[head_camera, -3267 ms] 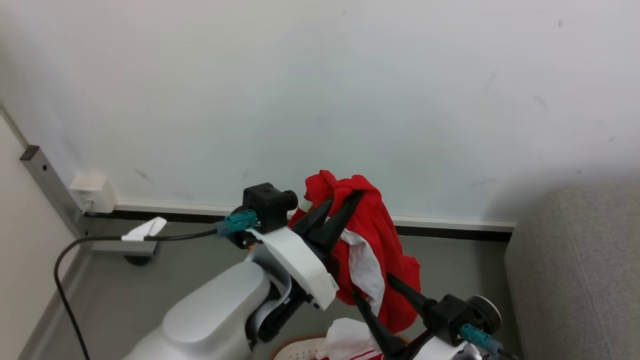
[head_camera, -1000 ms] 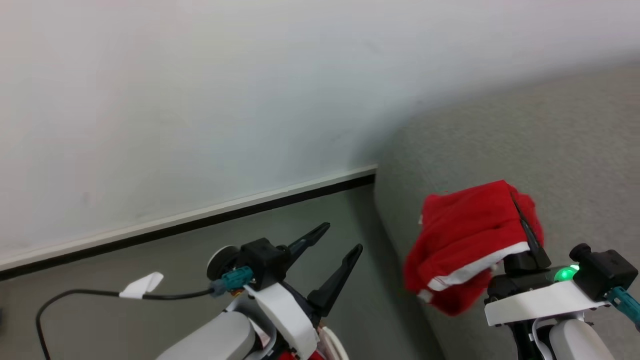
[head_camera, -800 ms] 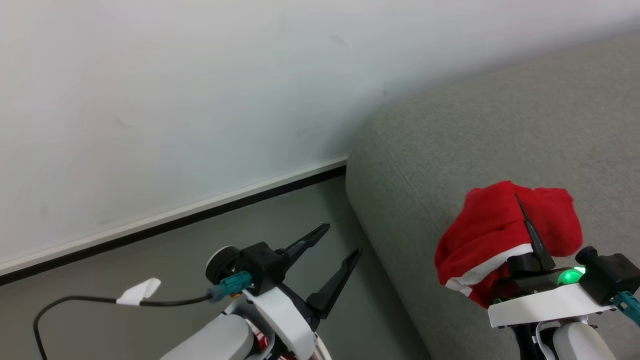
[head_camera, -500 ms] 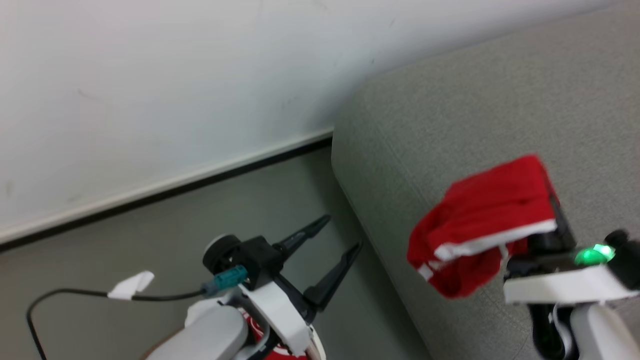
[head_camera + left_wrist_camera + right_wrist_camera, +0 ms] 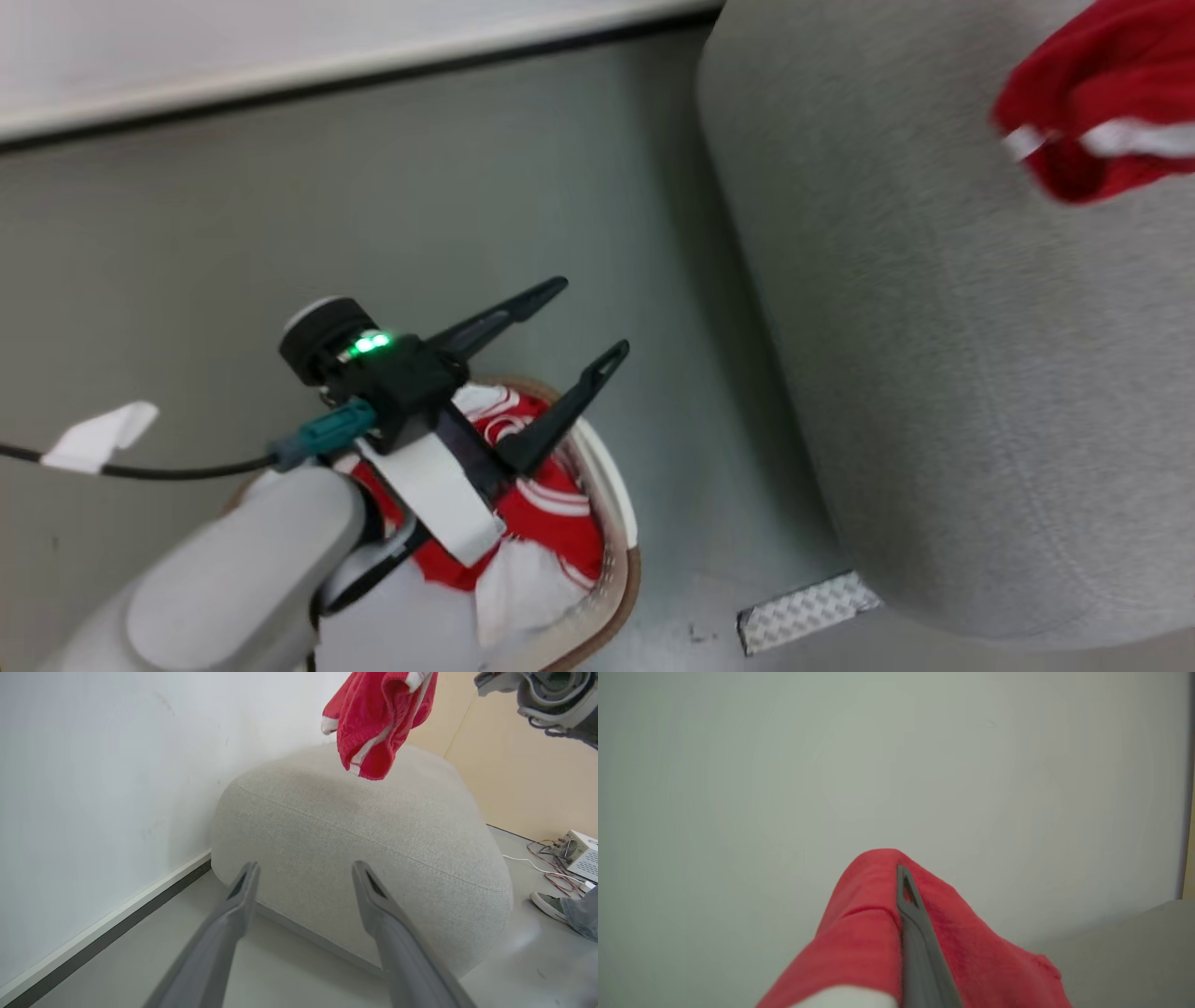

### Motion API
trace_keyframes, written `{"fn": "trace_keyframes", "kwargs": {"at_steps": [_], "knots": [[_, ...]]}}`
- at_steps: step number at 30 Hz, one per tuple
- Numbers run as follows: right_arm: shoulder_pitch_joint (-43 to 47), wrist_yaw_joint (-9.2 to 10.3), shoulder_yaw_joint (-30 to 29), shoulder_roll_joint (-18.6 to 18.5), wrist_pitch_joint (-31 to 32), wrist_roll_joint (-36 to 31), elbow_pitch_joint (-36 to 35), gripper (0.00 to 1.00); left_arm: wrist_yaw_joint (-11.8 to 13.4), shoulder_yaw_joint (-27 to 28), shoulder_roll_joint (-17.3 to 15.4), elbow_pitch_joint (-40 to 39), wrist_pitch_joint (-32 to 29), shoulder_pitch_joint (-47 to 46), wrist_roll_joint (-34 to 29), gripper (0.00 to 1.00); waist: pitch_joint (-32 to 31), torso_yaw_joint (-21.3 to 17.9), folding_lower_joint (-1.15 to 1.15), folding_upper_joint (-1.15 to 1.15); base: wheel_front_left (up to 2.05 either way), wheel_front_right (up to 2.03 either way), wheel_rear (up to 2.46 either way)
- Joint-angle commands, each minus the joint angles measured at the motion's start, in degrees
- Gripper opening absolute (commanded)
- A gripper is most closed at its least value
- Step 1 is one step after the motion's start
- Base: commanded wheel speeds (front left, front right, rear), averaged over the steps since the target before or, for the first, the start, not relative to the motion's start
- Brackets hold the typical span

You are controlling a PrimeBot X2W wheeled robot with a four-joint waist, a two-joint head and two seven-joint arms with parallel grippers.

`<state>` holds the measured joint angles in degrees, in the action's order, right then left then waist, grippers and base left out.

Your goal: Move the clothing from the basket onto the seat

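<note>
A red garment with white trim (image 5: 1092, 103) hangs above the grey sofa (image 5: 934, 327). My right gripper (image 5: 899, 877) is shut on it, and the red cloth (image 5: 864, 933) drapes over the one dark finger that shows. From the left wrist the garment (image 5: 373, 718) dangles clear of the sofa top (image 5: 373, 835). My left gripper (image 5: 590, 315) is open and holds nothing, hovering over the white basket (image 5: 621, 579). More red and white clothing (image 5: 541, 509) lies in the basket. The open left gripper (image 5: 304, 865) points at the sofa's side.
The basket stands on grey floor between the wall's skirting (image 5: 280, 79) and the sofa. A metal tread plate (image 5: 808, 611) lies by the sofa's foot. A cable with a white tag (image 5: 98, 434) trails left. A person's shoe (image 5: 551, 905) and an electronics box (image 5: 579, 854) lie beyond the sofa.
The left gripper let go of the red garment and the right gripper carried it over the sofa. The head camera has tilted down, bringing the basket into view.
</note>
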<state>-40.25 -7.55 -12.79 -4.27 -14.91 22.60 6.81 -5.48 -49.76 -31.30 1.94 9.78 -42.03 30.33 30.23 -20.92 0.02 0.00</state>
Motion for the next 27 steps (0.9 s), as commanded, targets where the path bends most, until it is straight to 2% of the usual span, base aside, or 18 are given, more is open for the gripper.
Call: {"fn": "trace_keyframes", "kwargs": {"at_steps": [1,6,9,13,20,22,23,24,25,27], "knots": [[-2.9,0.12,-2.9,-1.3,0.5,-1.2,0.4,0.0,0.0,0.6,-0.8,-1.0,0.1,-1.3,-0.2,1.0,8.1,5.5,-0.02,0.0,0.0,0.0,0.0],[-9.0,0.12,-11.3,-4.1,3.9,-4.4,3.3,0.0,0.3,1.8,-2.0,-2.3,0.7,-2.1,0.1,1.0,11.2,7.8,-0.02,0.0,0.0,0.0,0.0],[-10.8,0.12,-13.0,-6.3,5.2,-4.5,4.8,0.0,0.3,2.1,-2.2,-2.4,1.0,-2.2,0.4,1.0,12.0,8.6,-0.02,0.0,0.0,0.0,0.0],[-12.4,0.14,-14.9,-10.2,8.4,-8.7,10.9,0.0,0.3,2.4,-2.2,-2.0,1.8,-2.3,0.9,1.0,13.2,9.8,-0.02,0.0,0.0,0.0,0.0],[-13.5,0.14,-16.9,-12.4,23.2,-16.0,26.3,0.0,0.6,3.4,-1.8,-0.9,3.2,-1.7,1.5,1.0,13.9,11.0,-0.02,0.0,0.0,0.0,0.0],[-13.7,0.14,-17.9,-12.4,26.5,-17.5,28.8,0.23,0.6,3.4,-1.6,-0.4,3.7,-1.3,1.6,1.0,13.4,11.3,-0.02,0.0,0.0,0.0,0.0],[-13.7,0.14,-18.3,-12.3,27.3,-18.1,29.5,0.41,0.5,3.4,-1.4,-0.1,3.7,-1.2,1.6,1.0,13.1,11.4,-0.02,0.0,0.0,0.0,0.0],[-13.7,0.14,-19.0,-12.1,27.5,-18.5,29.9,0.88,0.5,3.4,-1.3,0.2,3.9,-1.1,1.7,1.0,12.7,11.5,-0.02,0.0,0.0,0.0,0.0],[-13.5,0.14,-19.3,-11.5,27.6,-19.1,30.2,1.0,0.6,3.4,-1.1,0.6,4.1,-1.0,1.7,1.0,12.1,11.5,-0.02,0.0,0.0,0.0,0.0],[-12.9,0.14,-19.3,-11.1,28.7,-19.8,30.8,1.0,0.5,3.4,-0.6,1.3,4.2,-0.6,2.0,1.0,10.7,11.4,-0.02,0.0,0.0,0.0,0.0]]}}
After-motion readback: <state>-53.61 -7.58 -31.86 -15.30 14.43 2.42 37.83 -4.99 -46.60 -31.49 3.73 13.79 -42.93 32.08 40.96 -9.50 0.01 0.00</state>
